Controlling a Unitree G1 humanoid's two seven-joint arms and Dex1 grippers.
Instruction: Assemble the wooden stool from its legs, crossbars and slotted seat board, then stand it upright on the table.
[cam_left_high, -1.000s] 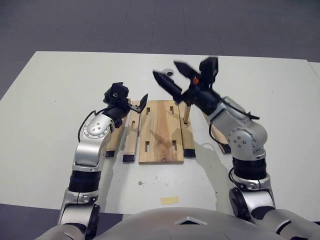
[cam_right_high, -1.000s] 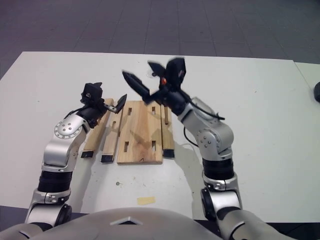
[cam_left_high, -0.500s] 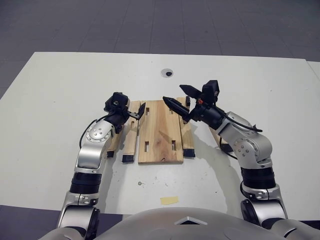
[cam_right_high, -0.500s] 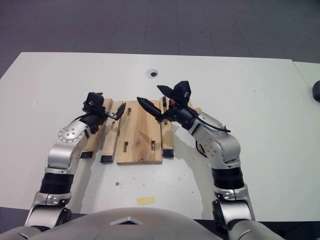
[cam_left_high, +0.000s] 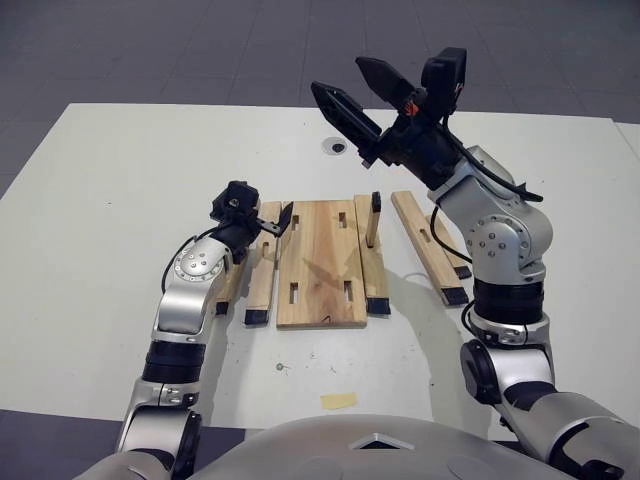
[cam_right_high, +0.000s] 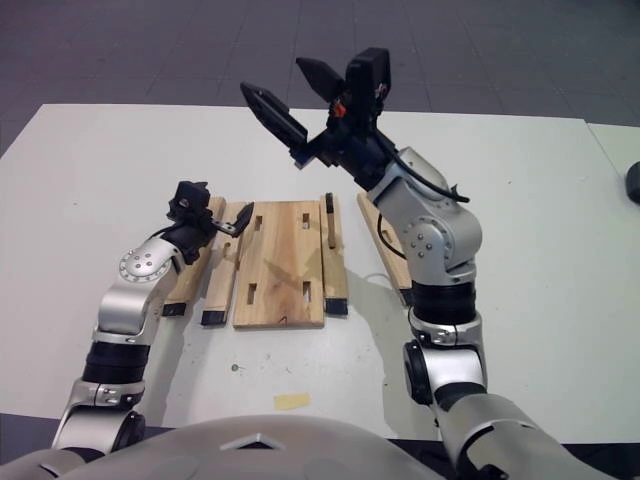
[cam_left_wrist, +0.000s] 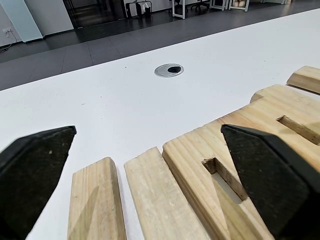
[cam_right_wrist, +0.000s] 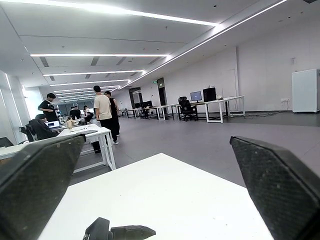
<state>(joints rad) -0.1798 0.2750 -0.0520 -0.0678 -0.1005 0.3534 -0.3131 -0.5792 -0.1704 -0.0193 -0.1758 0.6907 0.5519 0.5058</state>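
The slotted seat board lies flat at mid-table. Two legs lie to its left, and my open left gripper hovers low over their far ends, holding nothing. Against the board's right edge lies another leg with a short crossbar standing upright on it. Two more legs lie farther right. My right gripper is raised high above the table's far side, open and empty, its fingers spread wide.
A round cable grommet sits in the white table beyond the board. A scrap of yellow tape and a small speck lie near the front edge. People stand in the room far behind.
My right gripper dipped down beside the upright crossbar, then rose high and back, still open and empty. The left arm has barely moved.
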